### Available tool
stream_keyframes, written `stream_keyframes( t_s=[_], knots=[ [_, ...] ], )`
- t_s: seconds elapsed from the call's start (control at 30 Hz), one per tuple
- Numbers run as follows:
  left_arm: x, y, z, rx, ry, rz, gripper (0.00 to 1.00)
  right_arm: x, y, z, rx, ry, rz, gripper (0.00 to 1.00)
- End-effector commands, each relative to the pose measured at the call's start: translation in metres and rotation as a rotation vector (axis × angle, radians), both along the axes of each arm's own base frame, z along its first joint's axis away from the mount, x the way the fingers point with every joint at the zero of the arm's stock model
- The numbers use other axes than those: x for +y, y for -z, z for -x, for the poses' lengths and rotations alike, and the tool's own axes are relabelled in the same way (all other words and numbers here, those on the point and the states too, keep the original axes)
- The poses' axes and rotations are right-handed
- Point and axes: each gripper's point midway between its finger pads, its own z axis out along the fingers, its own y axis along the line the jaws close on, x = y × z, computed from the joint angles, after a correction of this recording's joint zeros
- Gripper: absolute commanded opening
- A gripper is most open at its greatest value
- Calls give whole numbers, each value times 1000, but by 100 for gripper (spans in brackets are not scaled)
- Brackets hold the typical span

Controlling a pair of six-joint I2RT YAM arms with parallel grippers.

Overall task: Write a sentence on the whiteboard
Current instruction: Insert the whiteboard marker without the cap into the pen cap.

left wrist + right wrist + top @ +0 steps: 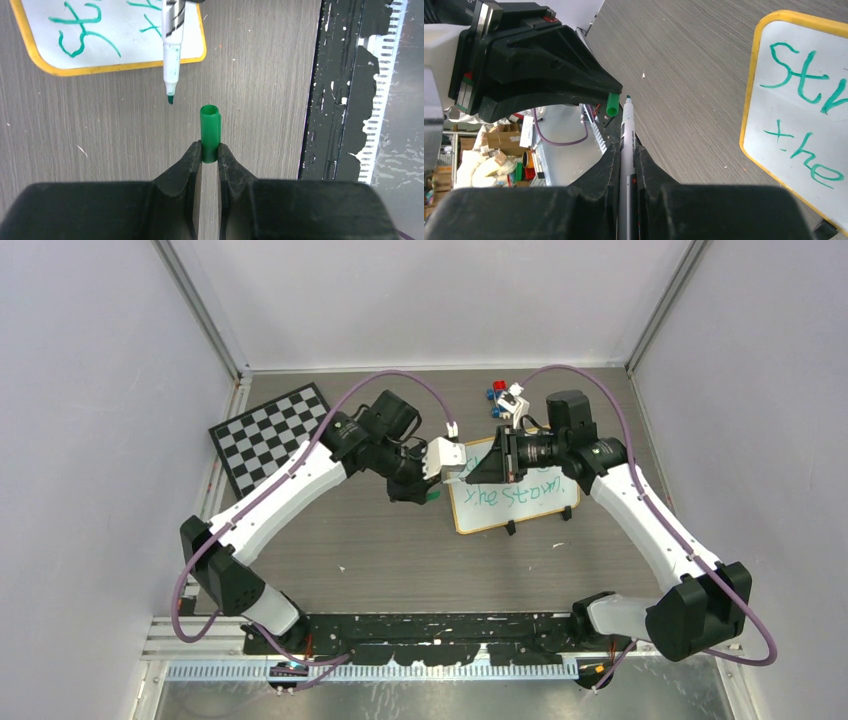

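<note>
The whiteboard lies flat at the table's middle right, with the sentence on it in green handwriting. Both also show in the left wrist view as whiteboard and sentence, and in the right wrist view as whiteboard and sentence. My left gripper is shut on a green marker cap, whose open mouth points away. My right gripper is shut on the uncapped marker. The marker tip hangs just right of the cap's mouth, apart from it. Both grippers meet off the board's left edge, over the table.
A black-and-white checkerboard lies at the back left. Small red, blue and white blocks sit behind the board. Two black clips sit on the board's near edge. A black mounting rail runs along the table's near edge.
</note>
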Motion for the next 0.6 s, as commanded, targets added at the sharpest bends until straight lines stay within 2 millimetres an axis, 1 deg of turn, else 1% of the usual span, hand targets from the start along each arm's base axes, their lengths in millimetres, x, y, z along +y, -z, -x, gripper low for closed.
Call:
stream_keyframes(
  t_s=[0.0, 0.17, 0.4, 0.57],
  knots=[
    [-7, -15, 9, 8, 40, 37, 0, 4, -14, 10, -34, -35, -37, 0],
    [-8, -14, 8, -2, 45, 24, 0, 6, -16, 16, -40, -59, -44, 0],
    [-2, -3, 5, -4, 23, -16, 0, 4, -19, 24, -53, -81, -52, 0],
    [-3, -6, 3, -11, 12, -11, 0, 4, -17, 27, -50, -84, -52, 0]
  ],
)
